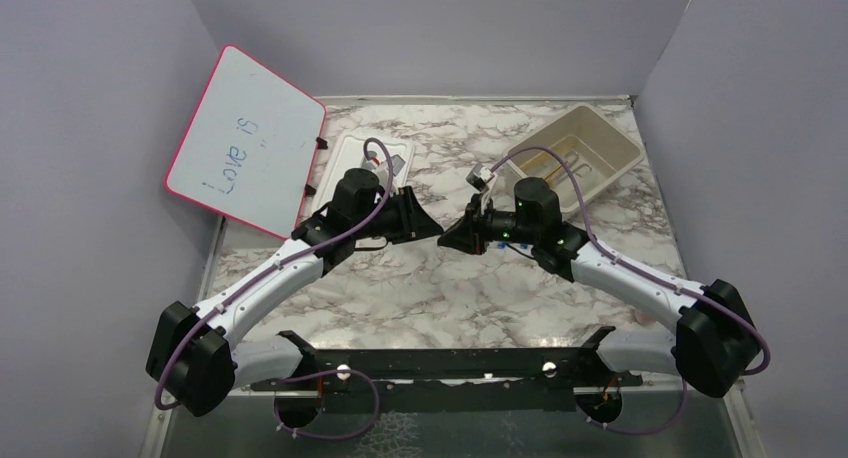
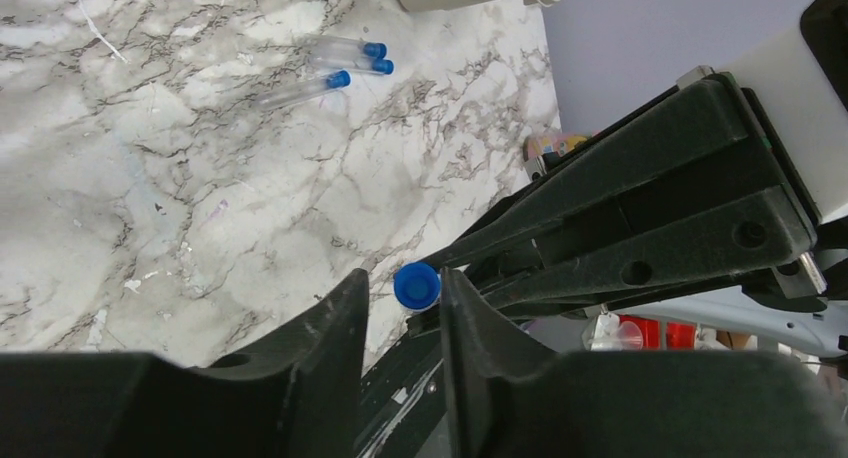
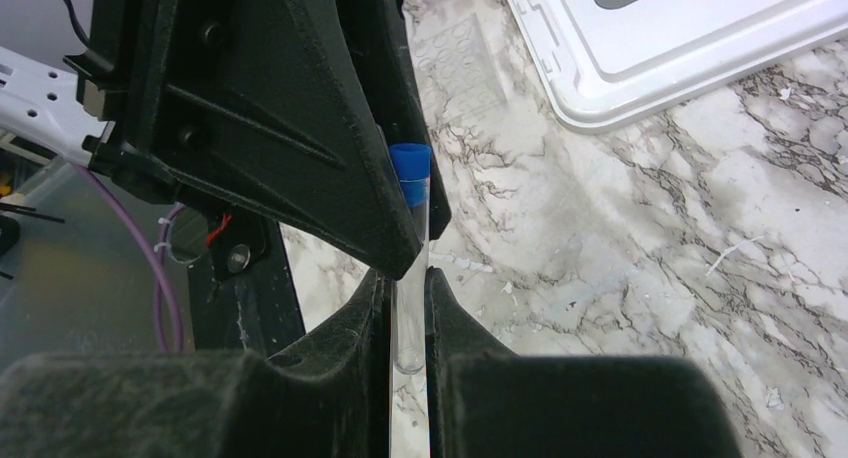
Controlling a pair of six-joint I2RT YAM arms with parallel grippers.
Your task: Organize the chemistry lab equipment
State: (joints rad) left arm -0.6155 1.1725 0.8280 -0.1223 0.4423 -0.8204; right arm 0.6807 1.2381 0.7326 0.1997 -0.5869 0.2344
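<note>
A clear test tube (image 3: 408, 318) with a blue cap (image 3: 410, 163) is held above the marble table, and my right gripper (image 3: 405, 278) is shut on its lower body. My left gripper (image 2: 402, 278) has come in from the other side. Its jaws stand narrow around the blue cap (image 2: 417, 286): one finger touches the cap and a gap shows at the other. In the top view the two grippers meet tip to tip, left (image 1: 432, 233) and right (image 1: 447, 236), at the table's middle, and the tube is hidden between them. More blue-capped tubes (image 2: 345, 63) lie loose on the marble.
A cream bin (image 1: 585, 153) stands at the back right. A white lid (image 1: 375, 163) lies flat at the back left. The pink-framed whiteboard (image 1: 245, 143) leans at the back left. Purple walls close in three sides.
</note>
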